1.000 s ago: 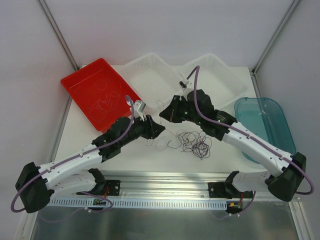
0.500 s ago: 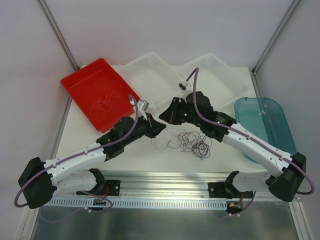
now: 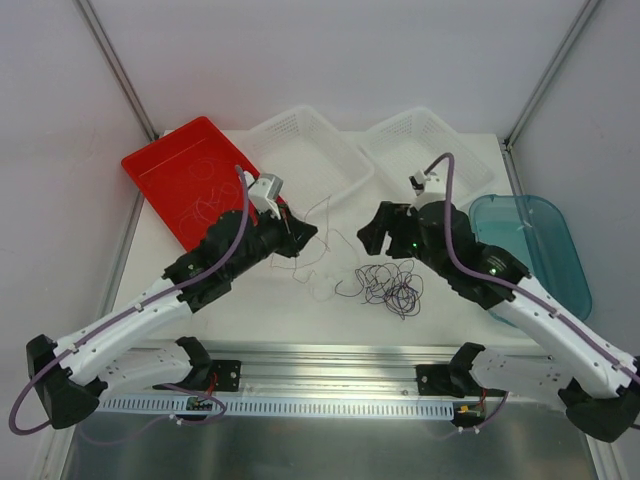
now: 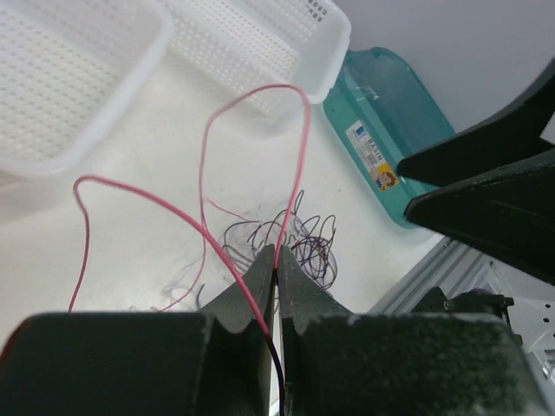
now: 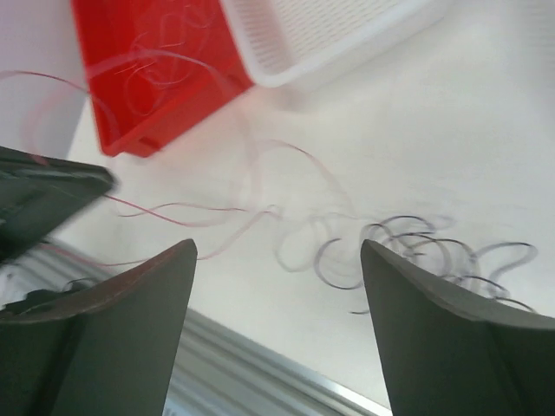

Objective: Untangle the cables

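A tangle of thin dark and purple cables (image 3: 388, 284) lies on the white table between the arms. My left gripper (image 3: 300, 234) is up and to the left of it, shut on a thin red cable (image 4: 299, 139) that loops out from the fingertips and trails down towards the tangle (image 4: 286, 236). In the left wrist view the left gripper (image 4: 277, 260) pinches this red cable at its tips. My right gripper (image 3: 372, 236) hangs just behind the tangle, open and empty. The right wrist view shows that gripper (image 5: 277, 247) above the table, the dark cables (image 5: 416, 243) to its right and the red cable (image 5: 173, 208) to its left.
A red tray (image 3: 170, 170) holding thin cables sits at the back left. Two white baskets (image 3: 310, 150) (image 3: 430, 148) stand along the back. A teal tray (image 3: 535, 250) lies at the right edge. An aluminium rail (image 3: 330, 360) runs along the table's front.
My left gripper shut on the red cable and drew it up and back to the left. My right gripper opened, let go and swung away to the right.
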`<state>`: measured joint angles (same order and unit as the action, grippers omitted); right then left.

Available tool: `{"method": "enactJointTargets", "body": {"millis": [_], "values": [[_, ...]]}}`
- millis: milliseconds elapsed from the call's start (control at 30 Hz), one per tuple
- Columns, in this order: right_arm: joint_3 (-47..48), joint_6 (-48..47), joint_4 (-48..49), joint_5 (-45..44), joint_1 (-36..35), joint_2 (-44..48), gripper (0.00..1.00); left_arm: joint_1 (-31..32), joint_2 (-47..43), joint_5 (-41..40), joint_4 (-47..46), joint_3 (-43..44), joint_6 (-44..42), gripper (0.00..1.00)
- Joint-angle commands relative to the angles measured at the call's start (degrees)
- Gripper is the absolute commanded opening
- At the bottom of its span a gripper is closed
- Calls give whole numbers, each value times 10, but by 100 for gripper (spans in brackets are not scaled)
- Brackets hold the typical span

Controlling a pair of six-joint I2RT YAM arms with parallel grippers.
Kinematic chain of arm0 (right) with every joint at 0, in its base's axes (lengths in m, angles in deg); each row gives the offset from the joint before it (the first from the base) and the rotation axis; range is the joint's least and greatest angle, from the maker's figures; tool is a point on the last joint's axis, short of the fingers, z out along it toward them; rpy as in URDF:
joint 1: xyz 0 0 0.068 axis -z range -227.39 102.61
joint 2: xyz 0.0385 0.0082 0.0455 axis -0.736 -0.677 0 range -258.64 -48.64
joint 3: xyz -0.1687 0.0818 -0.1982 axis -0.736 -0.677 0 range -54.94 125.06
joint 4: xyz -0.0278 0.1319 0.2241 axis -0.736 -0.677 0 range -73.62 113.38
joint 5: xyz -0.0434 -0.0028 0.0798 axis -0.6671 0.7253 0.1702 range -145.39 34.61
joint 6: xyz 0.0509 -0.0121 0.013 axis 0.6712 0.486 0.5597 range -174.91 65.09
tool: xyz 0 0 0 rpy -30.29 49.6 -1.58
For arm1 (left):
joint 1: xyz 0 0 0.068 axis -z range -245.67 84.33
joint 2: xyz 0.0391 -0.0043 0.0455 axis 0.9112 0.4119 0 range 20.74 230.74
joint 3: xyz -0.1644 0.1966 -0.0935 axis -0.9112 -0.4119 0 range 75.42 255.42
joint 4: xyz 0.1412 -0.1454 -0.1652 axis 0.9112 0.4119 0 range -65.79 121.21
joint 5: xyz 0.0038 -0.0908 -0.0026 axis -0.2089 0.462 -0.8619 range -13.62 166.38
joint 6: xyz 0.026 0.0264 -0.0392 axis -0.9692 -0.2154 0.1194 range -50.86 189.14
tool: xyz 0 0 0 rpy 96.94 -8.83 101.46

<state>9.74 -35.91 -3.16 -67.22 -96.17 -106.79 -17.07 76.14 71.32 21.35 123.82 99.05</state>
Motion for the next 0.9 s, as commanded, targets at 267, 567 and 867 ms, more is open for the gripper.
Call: {"method": "enactJointTargets", "body": {"millis": [267,567,867], "values": [[-95,-42,-159,-209,19,158,96,-104,42,24,288,294,-102,0],[-152,-6,-195,-207,19,219,100,-262,112,22,342,426,-177,0],[-163,-10,-192,-193,18,233,97,-407,224,46,337,491,-207,0]]}}
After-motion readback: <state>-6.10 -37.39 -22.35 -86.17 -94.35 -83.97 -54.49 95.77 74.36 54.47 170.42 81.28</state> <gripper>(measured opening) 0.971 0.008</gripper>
